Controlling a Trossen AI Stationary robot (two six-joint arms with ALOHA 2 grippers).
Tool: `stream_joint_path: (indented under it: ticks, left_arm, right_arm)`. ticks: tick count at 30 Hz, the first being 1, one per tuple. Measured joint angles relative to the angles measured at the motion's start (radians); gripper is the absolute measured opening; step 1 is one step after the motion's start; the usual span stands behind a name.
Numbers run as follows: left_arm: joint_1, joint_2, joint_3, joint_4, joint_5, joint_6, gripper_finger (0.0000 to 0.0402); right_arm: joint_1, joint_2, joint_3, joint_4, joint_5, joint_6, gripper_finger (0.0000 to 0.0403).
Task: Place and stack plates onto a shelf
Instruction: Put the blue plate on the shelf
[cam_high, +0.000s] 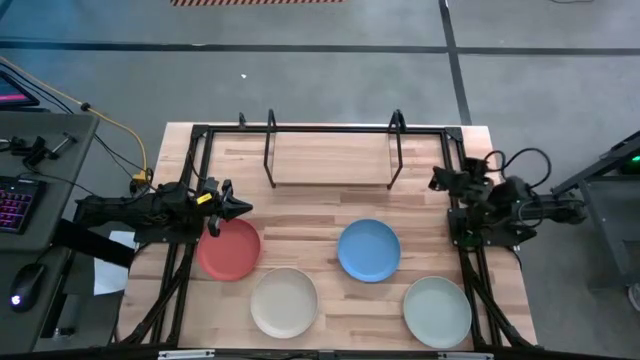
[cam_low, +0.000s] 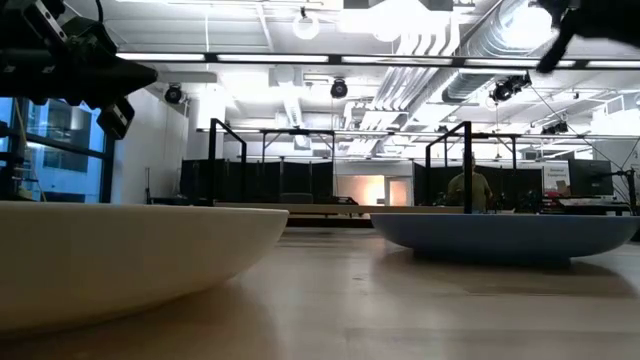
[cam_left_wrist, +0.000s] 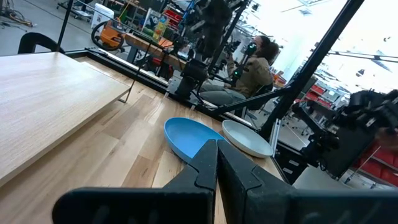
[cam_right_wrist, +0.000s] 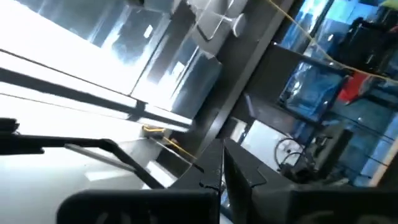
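Four plates lie flat on the wooden table: the red plate (cam_high: 229, 249), the cream plate (cam_high: 284, 302), the blue plate (cam_high: 369, 250) and the pale green plate (cam_high: 437, 311). The black rod shelf (cam_high: 332, 152) stands at the far side with nothing on it. My left gripper (cam_high: 236, 207) is shut and hovers above the red plate's far edge, touching nothing. Its wrist view shows the shut fingers (cam_left_wrist: 216, 163), with the blue plate (cam_left_wrist: 188, 137) and the pale green plate (cam_left_wrist: 247, 138) beyond. My right gripper (cam_high: 438, 180) is shut (cam_right_wrist: 222, 165) and is moving, raised, at the table's right edge.
A black frame (cam_high: 196, 160) edges the table. A keyboard and a mouse lie on a side desk (cam_high: 30, 200) to the left. In the low view the cream plate (cam_low: 130, 260) and the blue plate (cam_low: 505, 235) fill the foreground. A person (cam_left_wrist: 255, 62) sits beyond the table.
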Motion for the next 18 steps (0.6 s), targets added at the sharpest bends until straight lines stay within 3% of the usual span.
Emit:
stream_joint_path:
  ticks: [4,9,14,18]
  left_arm:
    - [0.000,0.000,0.000,0.000,0.000,0.000,0.0000]
    - [0.000,0.000,0.000,0.000,0.000,0.000,0.0000]
    - [0.000,0.000,0.000,0.000,0.000,0.000,0.0000]
    - [0.000,0.000,0.000,0.000,0.000,0.000,0.0000]
  right_arm:
    - [0.028,0.152,0.161,-0.234,-0.002,-0.037,0.0021]
    - [0.059,0.346,0.382,-0.734,-0.013,0.017,0.0087]
    - [0.063,0.526,0.523,-1.215,-0.054,0.171,0.0155]
    - [0.065,0.641,0.527,-1.426,-0.120,0.347,0.0185]
